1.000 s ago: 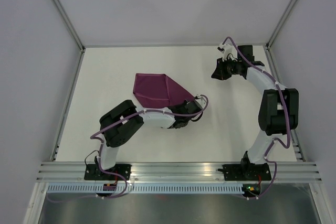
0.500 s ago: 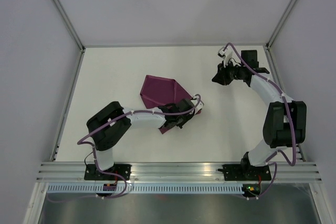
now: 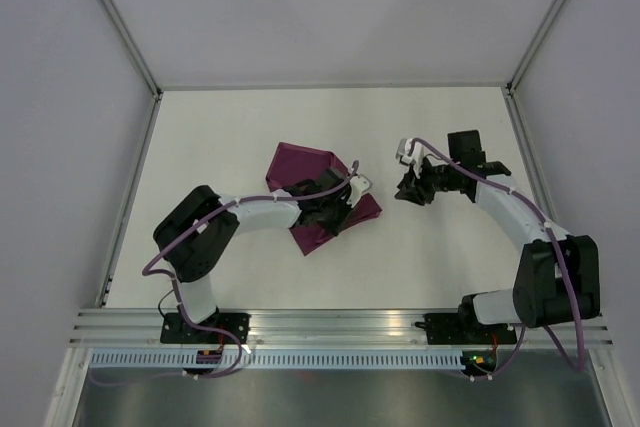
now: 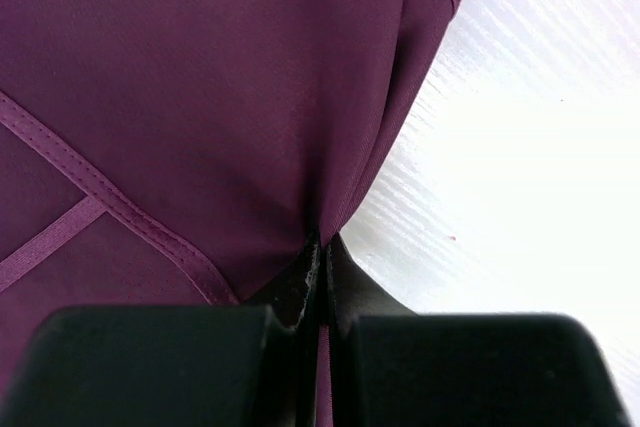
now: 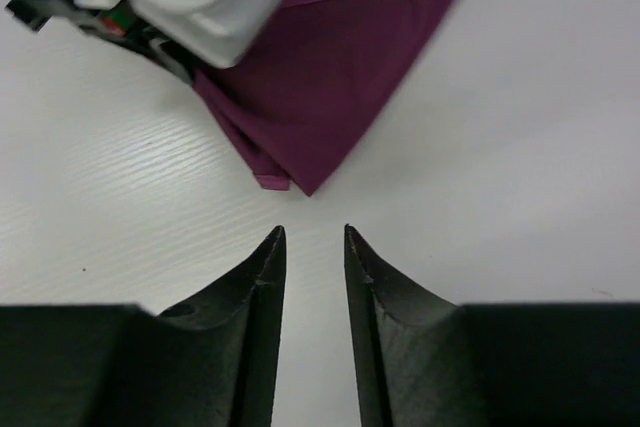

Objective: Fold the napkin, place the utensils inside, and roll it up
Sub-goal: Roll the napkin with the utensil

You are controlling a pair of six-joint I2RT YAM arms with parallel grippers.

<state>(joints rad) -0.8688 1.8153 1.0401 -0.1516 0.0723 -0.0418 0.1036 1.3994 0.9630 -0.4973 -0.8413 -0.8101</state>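
Note that your left gripper (image 3: 333, 212), pinching the napkin (image 3: 300, 162), has carried its edge back over the cloth, doubling it. Your right gripper (image 3: 408, 190) has moved from well apart to near the napkin's right corner.

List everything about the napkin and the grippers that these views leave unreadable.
1. Top external: the left gripper covers the middle of the napkin, hiding how its layers lie there.
2. Left wrist: the napkin runs past the top and left edges, and the pinched part disappears between the fingers.
3. Right wrist: the top edge cuts the napkin off.
4. Top external: the right gripper is too small to read its opening.
5. No utensils show in any view.
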